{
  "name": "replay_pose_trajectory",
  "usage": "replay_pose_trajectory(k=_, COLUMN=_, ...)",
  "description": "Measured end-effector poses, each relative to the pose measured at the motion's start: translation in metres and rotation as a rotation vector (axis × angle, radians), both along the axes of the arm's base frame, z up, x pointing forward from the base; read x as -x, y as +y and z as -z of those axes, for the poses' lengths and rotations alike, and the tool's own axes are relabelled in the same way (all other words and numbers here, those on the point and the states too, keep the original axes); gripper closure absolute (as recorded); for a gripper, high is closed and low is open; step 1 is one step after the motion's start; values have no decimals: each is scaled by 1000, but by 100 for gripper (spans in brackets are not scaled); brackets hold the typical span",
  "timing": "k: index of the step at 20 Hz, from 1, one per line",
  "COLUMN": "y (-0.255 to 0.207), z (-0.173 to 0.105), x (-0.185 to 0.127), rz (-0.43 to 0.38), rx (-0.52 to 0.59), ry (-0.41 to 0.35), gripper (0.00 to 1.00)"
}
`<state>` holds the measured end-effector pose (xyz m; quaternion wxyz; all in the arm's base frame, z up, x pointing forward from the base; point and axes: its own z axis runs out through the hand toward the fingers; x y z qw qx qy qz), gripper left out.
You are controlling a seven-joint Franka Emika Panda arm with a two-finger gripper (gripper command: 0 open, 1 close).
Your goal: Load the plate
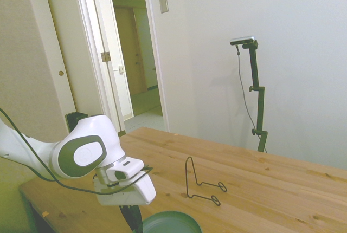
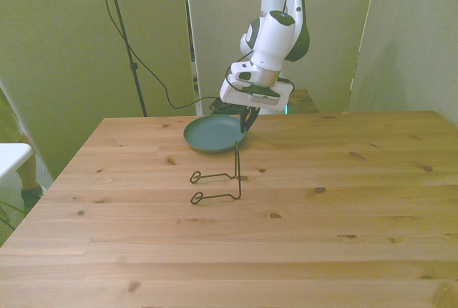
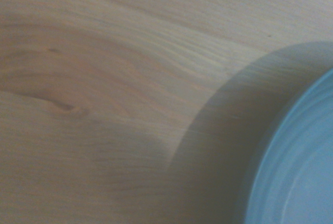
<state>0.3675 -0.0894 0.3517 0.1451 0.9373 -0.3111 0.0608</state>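
The black wire stand sits mid-desk. Just behind it lies the plate — round, matte teal, shallow-rimmed — flat on the wood. The tool pinches its rim at the front view's right edge.

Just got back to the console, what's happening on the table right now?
The arm's gripper is down at the rim of the green plate, on the side at the front view's right. The plate looks slightly tipped; the jaws have closed on it. The black wire stand stands empty nearby.
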Motion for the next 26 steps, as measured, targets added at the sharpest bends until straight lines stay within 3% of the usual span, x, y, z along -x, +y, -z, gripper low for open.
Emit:
replay_pose_trajectory(k=5, y=-6, z=-24, x=8, rz=33, rx=-62, ry=-39, gripper=100)
replay_pose_trajectory(k=14, y=-25, z=-99, x=35, rz=72, rx=-240, ry=-161, gripper=100)
replay_pose_trajectory(k=21, y=-28, z=-179, x=0, rz=-30, rx=-334, ry=-192, gripper=100)
replay_pose_trajectory(k=26, y=-48, z=-213, x=-21, rz=-142, rx=-460, ry=-219, gripper=100)
